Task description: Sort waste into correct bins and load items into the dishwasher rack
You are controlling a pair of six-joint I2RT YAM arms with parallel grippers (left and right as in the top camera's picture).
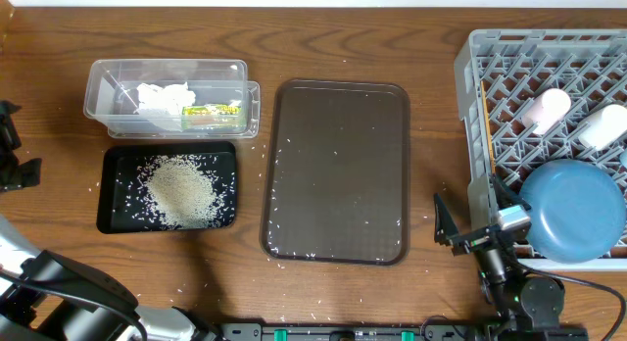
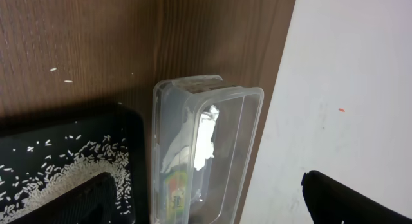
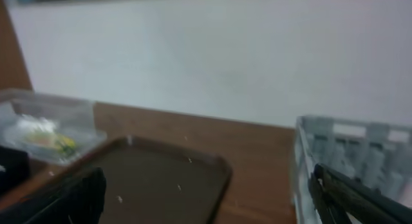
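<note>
While both arms sit low at the near corners of the wooden table (image 1: 431, 57), the containers read as follows.

Clear plastic tub (image 1: 98, 91), far left: it holds a crumpled white tissue (image 1: 162, 94) near the middle. A green-yellow snack wrapper (image 1: 212, 112) lies just beside the tissue, toward the tub's right end.

Black tray (image 1: 110, 199), touching or nearly touching the tub's near side: it holds a heaped pile of white rice (image 1: 182, 189), with loose grains spread around the heap.

Brown serving tray (image 1: 338, 135), centre: only stray grains, mostly along its left and near edges. A few more grains lie on the table around it.

Dishwasher rack (image 1: 468, 96), right: a large round blue dish (image 1: 573, 212) sits at the near side. A pink cup (image 1: 546, 109) and a white cup (image 1: 602, 128) lie on the pegs behind it.

Left gripper (image 1: 24, 143): at the table's left edge, fingers spread wide, nothing between them. It sits level with the seam between tub and black tray, and both lie to its right with a gap. The wrist view looks along the tub's length, tissue and wrapper visible through the wall.

Right gripper (image 1: 470, 210): fingers fully apart and empty. It sits between the serving tray and the rack's near-left corner. One finger is close against the rack wall, though contact cannot be told. The blue dish is just beyond that wall.
</note>
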